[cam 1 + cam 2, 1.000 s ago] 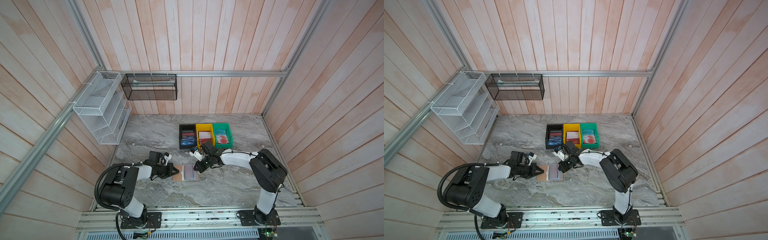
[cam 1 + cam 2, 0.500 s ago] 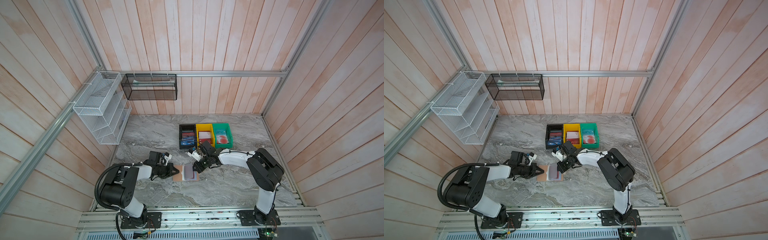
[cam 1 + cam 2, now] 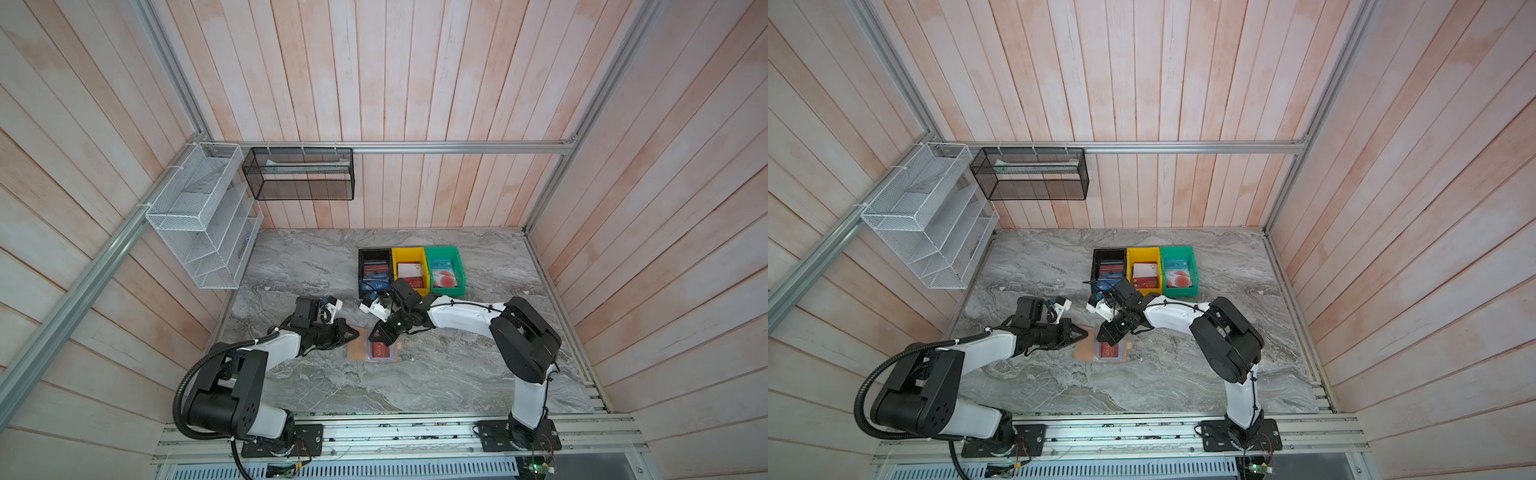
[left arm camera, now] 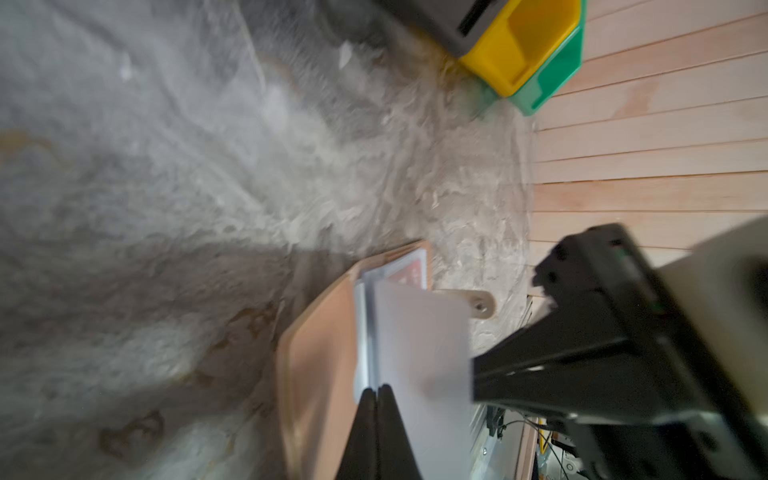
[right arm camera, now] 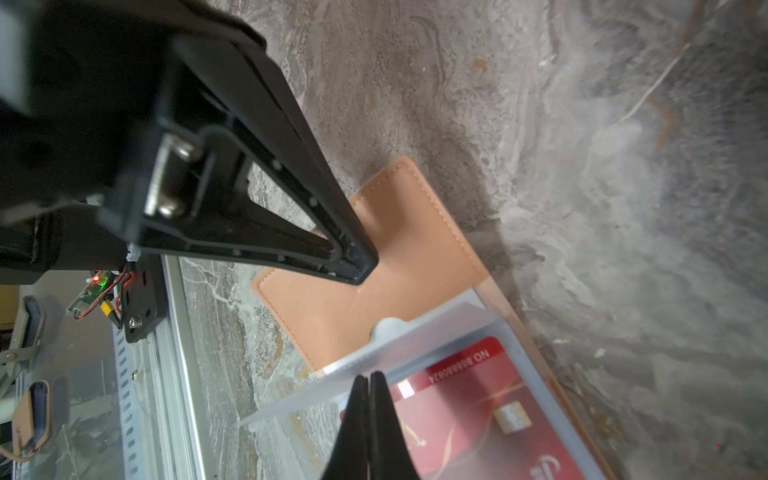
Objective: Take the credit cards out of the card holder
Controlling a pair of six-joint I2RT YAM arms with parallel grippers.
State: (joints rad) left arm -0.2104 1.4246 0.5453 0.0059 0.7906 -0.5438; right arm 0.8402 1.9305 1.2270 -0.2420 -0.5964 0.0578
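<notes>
From 9 o'clock the clenched left end effector hovers over the card holder while the clenched right end effector prods the sleeve over the red card.

You have the holder open on the table before the bins, left gripper at its left edge, right gripper over its card.
</notes>
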